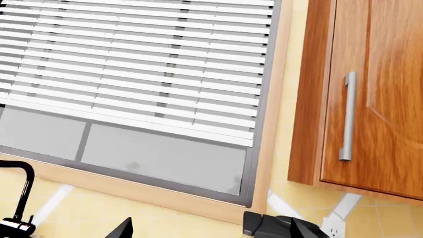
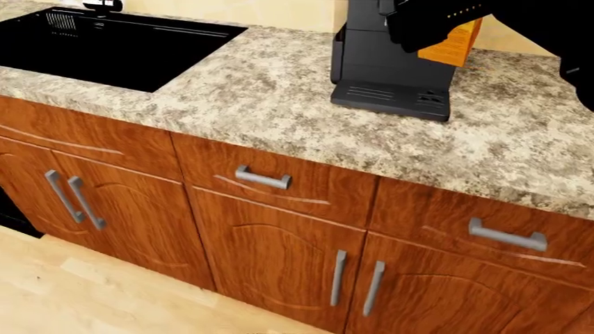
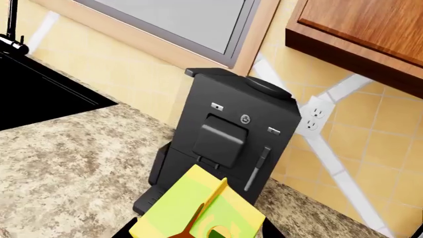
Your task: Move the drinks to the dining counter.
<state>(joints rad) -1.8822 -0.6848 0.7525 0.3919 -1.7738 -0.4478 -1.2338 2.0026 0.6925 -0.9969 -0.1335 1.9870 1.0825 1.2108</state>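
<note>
The juice carton (image 3: 198, 210) was seen close beneath the right wrist camera, just in front of the coffee machine (image 3: 228, 134) on the granite bench (image 2: 278, 97). In the head view its orange side (image 2: 452, 45) showed beside the machine, partly hidden by a dark arm. Whether the right end effector was spread or pinching the carton could not be told; the left end effector (image 1: 198, 230), raised toward the window (image 1: 132, 94), appeared spread. The carton was judged light when empty, heavier if full, with stiff but crushable walls; a moderate hold across the flat sides below the gable was judged best.
</note>
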